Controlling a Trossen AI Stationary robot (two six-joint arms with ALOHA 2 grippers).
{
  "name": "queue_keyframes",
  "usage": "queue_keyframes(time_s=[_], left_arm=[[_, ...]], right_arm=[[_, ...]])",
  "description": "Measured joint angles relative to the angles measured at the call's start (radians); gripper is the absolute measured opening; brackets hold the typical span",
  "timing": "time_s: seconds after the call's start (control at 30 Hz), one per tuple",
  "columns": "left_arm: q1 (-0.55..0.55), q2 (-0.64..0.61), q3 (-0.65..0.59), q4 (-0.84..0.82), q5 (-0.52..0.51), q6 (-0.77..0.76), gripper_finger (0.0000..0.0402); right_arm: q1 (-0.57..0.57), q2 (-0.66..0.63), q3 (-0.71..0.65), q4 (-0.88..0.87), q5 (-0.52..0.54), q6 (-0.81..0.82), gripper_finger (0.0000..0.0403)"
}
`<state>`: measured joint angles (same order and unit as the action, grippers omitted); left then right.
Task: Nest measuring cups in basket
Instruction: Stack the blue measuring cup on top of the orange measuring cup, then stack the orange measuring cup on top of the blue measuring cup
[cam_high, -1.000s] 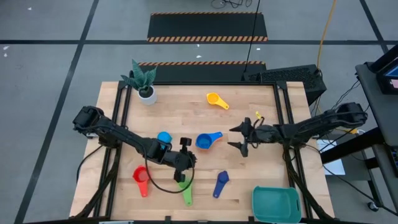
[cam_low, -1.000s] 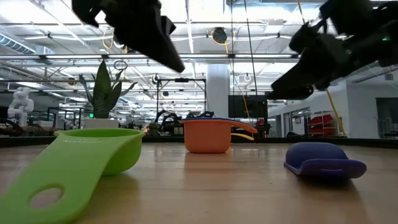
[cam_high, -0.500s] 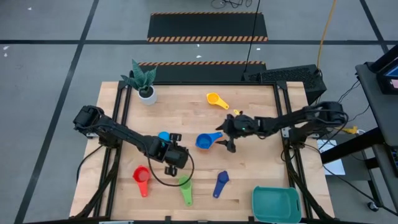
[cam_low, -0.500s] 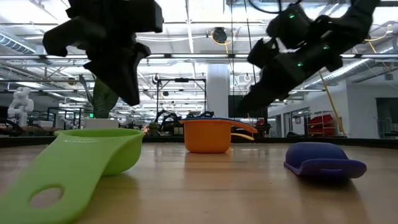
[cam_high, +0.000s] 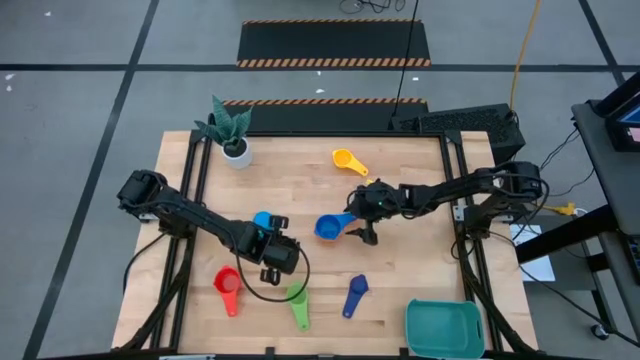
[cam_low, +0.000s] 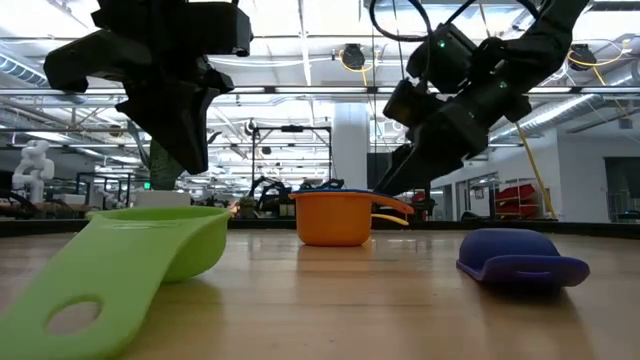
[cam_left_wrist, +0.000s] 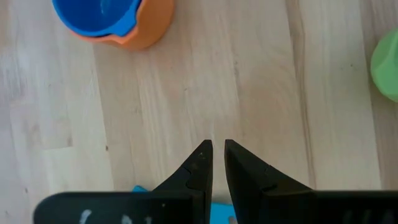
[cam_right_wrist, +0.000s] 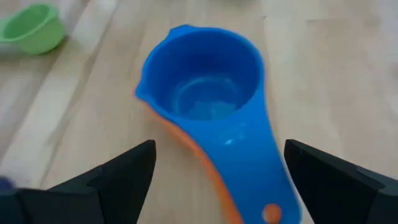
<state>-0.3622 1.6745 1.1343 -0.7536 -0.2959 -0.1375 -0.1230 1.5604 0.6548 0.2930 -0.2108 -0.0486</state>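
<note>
The counter (cam_high: 420, 180) carries everything; the basket (cam_high: 444, 328), the largest of the task's things, sits at the near right corner, with no cup visible in it, and its low stiff walls look easy to drop cups over; the measuring cups lie scattered well apart from it. The light blue cup (cam_right_wrist: 208, 112) near the middle of the counter already sits nested inside the orange cup (cam_right_wrist: 186, 149), their handles stacked; this pair looks light, rigid and smooth, likely to skid on the wood if nudged sideways, so the doubled handle seems the best place to pinch, both cups coming up together. The right claw (cam_high: 362, 228) hangs over that handle with its fingers (cam_right_wrist: 112, 177) spread wide on either side of it, not yet touching. The green cup (cam_high: 298, 303) and the red cup (cam_high: 228, 288) lie toward the near left part of the counter, the dark blue cup (cam_high: 353, 294) near the near edge at the middle, the yellow cup (cam_high: 347, 160) toward the far edge, and a second light blue cup (cam_high: 263, 220) left of centre; each is thin hard plastic, best taken by the flat handle or across the rim. The left claw (cam_left_wrist: 217, 163) hovers just beside that second light blue cup, its fingers nearly together and gripping nothing.
</note>
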Motion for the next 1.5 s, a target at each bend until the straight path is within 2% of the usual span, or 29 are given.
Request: queue_keyframes(time_s=[0.27, 0.63, 0.9, 1.07, 1.33, 1.5], left_arm=[[0.0, 0.0, 0.0, 0.004, 0.0, -0.003, 0.0046], [0.002, 0.0, 0.0, 0.009, 0.0, 0.019, 0.0046], [0.015, 0.0, 0.0, 0.01, 0.0, 0.038, 0.0046], [0.03, 0.0, 0.0, 0.01, 0.0, 0.049, 0.0047], [0.037, 0.0, 0.0, 0.023, 0.0, 0.042, 0.0046], [0.017, 0.0, 0.0, 0.066, 0.0, -0.004, 0.0046]], right_arm=[[0.001, 0.035, 0.0, -0.018, 0.082, -0.052, 0.0293], [0.022, 0.051, -0.001, -0.022, 0.083, -0.065, 0.0202], [0.052, 0.051, -0.001, -0.022, 0.093, 0.008, 0.017], [0.079, 0.051, -0.001, -0.021, 0.18, 0.054, 0.0183], [0.121, 0.051, -0.001, -0.033, 0.254, 0.117, 0.0248], [0.171, 0.032, -0.002, -0.131, 0.336, 0.199, 0.0276]])
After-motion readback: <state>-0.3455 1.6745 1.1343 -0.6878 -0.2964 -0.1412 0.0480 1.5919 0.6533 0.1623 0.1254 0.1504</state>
